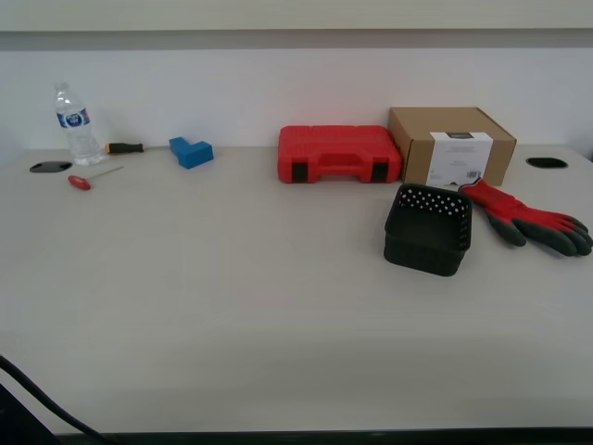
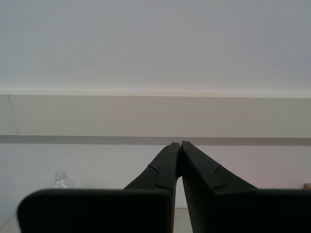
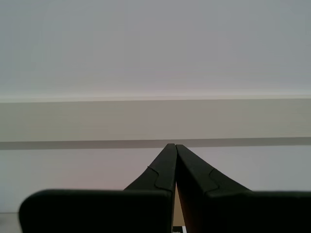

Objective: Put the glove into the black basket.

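The red glove (image 1: 528, 217) with dark grey fingers lies flat on the table at the exterior view's right, just beside the black basket (image 1: 428, 228). The basket stands upright on the table in front of the cardboard box. My first gripper (image 3: 171, 144) is shut and empty, pointing at the far wall. My second gripper (image 2: 180, 143) is shut and empty too, also aimed at the wall. Neither gripper shows in the exterior view, and neither wrist view shows the glove or the basket.
A red tool case (image 1: 339, 154) and a cardboard box (image 1: 451, 146) stand behind the basket. A water bottle (image 1: 75, 125), two screwdrivers (image 1: 91, 177) and a blue block (image 1: 191, 151) lie at the back left. The bottle's top shows in the second wrist view (image 2: 61, 180).
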You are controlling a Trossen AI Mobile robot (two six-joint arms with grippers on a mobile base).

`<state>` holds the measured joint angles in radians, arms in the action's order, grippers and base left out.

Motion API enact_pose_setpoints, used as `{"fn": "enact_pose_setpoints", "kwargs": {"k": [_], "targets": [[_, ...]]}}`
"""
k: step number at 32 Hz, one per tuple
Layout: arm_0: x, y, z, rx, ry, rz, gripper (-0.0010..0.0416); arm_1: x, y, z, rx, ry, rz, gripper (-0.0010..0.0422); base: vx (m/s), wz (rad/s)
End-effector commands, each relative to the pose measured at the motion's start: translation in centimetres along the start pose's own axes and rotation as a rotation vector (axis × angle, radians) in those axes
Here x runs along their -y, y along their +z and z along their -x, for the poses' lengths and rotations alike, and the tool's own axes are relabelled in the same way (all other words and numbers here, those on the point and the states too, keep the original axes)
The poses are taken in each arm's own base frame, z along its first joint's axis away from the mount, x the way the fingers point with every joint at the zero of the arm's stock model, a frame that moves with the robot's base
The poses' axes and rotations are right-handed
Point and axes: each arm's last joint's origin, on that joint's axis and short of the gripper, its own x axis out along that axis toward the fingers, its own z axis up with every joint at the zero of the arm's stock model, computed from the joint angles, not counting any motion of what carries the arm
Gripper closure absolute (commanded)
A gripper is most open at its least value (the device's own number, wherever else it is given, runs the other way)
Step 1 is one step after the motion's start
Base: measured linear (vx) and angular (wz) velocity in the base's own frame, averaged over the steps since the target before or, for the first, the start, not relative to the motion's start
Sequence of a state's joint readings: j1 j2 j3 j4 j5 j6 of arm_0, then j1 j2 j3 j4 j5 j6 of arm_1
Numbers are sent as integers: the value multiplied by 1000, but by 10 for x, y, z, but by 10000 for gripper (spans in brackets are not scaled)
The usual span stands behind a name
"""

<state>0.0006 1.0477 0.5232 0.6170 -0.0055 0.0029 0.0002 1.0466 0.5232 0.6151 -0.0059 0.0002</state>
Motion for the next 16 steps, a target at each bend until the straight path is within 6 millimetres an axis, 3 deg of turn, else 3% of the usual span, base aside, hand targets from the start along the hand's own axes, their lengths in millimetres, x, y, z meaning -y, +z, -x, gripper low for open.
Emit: {"fn": "enact_pose_setpoints", "kwargs": {"k": [1, 16], "targets": [[0, 1, 0, 4, 0, 0, 405, 0, 0, 0, 3, 1, 0, 412, 0, 0], [0, 1, 0, 4, 0, 0, 405, 0, 0, 0, 3, 1, 0, 412, 0, 0]]}}
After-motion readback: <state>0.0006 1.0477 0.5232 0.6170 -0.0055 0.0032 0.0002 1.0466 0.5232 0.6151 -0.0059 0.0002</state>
